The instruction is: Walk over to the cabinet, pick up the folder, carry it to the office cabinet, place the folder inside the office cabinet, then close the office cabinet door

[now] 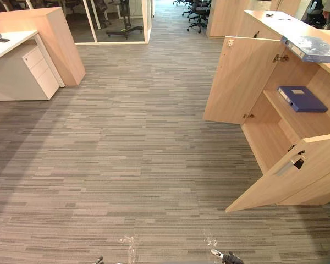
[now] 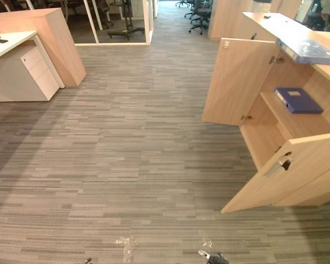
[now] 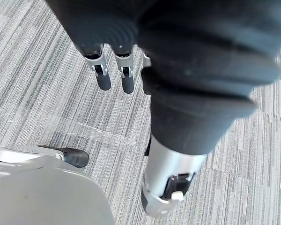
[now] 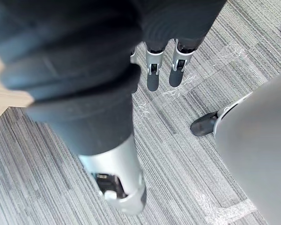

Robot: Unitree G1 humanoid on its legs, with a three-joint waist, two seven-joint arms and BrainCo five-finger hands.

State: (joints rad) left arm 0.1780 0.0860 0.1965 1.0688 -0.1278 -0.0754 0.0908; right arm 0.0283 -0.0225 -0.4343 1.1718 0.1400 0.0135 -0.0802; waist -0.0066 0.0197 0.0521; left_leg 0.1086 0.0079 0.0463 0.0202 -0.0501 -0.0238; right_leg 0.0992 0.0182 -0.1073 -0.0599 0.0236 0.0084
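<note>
Far left of the office cabinet [image 1: 239, 77] stands a white drawer unit [image 1: 36, 69] beside a desk. The left hand [image 3: 172, 164] hangs over the carpet with fingers straight and slack, holding nothing. The right hand [image 4: 116, 171], nearer the cabinet, hangs equally loose and empty. Both cabinet doors stand wide, giving free reach to the shelf [image 1: 297, 120]. On it, inside the cabinet, the blue folder [image 1: 302, 99] lies flat, and the compartment beneath looks bare. A plastic-wrapped folder [image 1: 313, 48] lies on the cabinet's top

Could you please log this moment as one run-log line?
left hand: open, empty | right hand: open, empty | blue folder: on shelf | office cabinet: doors open
</note>
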